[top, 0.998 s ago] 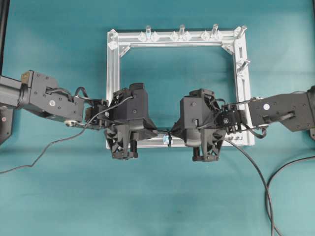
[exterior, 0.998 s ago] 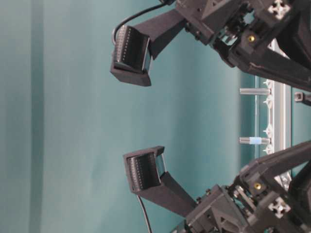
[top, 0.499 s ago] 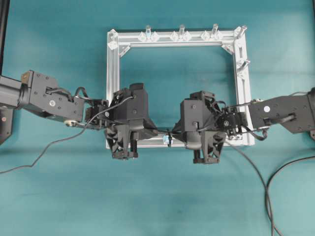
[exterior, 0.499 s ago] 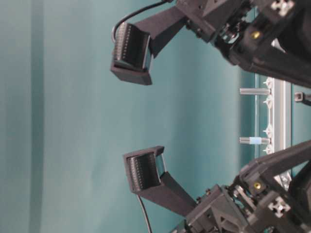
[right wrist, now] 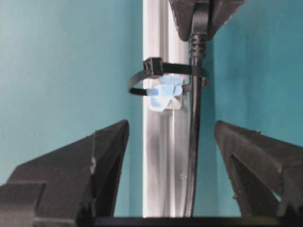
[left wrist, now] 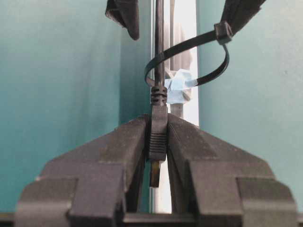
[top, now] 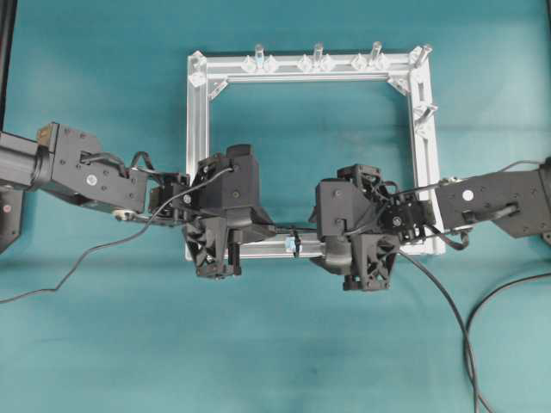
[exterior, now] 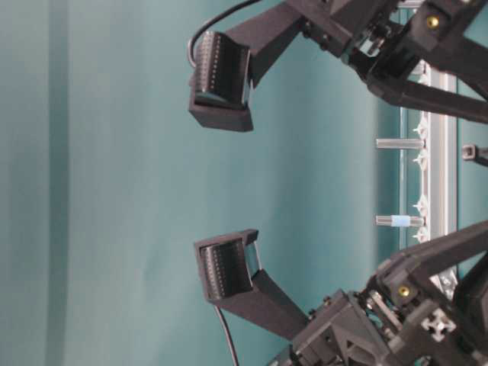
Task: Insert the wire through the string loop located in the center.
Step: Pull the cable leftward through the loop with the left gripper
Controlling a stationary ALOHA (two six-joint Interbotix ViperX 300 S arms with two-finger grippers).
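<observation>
Left gripper [left wrist: 158, 142] clamped, right gripper [right wrist: 170, 156] jaws spread; both level, facing.

From overhead, the string loop [top: 295, 243] is too small to read, and both arm bodies cover parts of the frame's near bar [top: 267, 250], hiding the wire's plug there. In the table-level view, the picture's right edge cuts off the arms, and only 1 finger [exterior: 221, 72] of the upper tool shows. The left wrist view crops the wire [left wrist: 159, 42] at the top edge. In the right wrist view, the wire's lower run leaves at the bottom edge.
</observation>
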